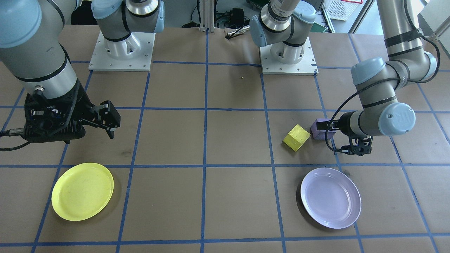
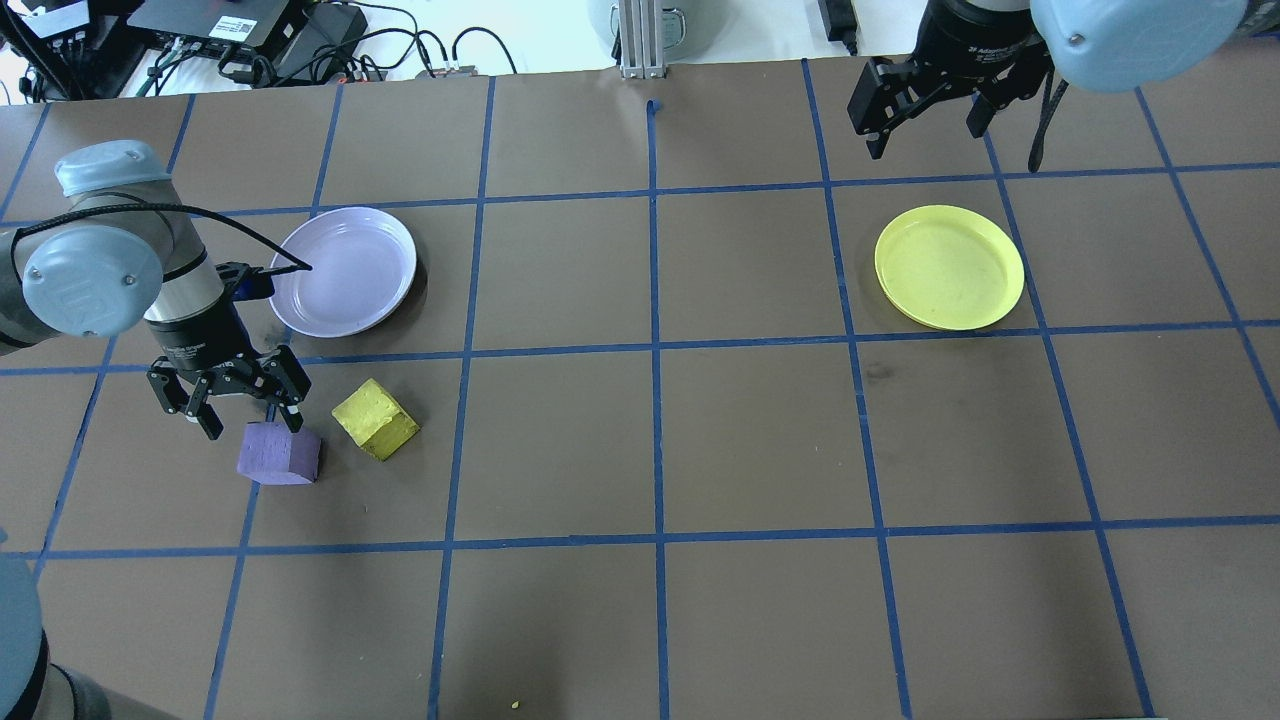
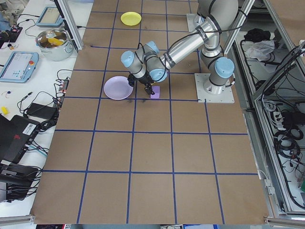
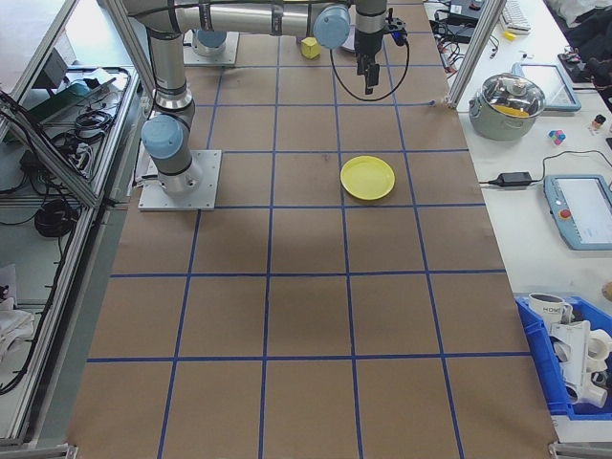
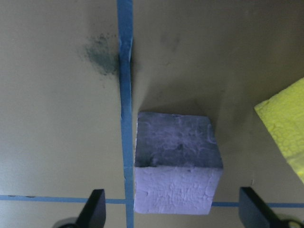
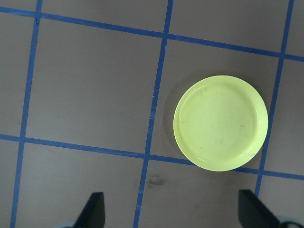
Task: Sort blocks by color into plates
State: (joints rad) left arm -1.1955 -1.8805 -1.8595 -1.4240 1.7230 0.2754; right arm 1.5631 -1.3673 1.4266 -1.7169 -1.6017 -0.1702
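Purple is what the left arm is plainly after: the purple block sits on the brown paper right under the left gripper, a shade toward the robot's side of it, and the wrist view shows both fingertips spread wide with the block between their lines but not yet touched. The block is a cube, so no long axis matters; its faces look roughly square to the fingers, which I judge lets them drop straight down and close. Just beside the gripper's inner finger lies the yellow block, near the purple one but apart from it. The lavender plate is close by on the gripper's far side. The right gripper, open and empty, hangs well apart, above and beyond the yellow plate.
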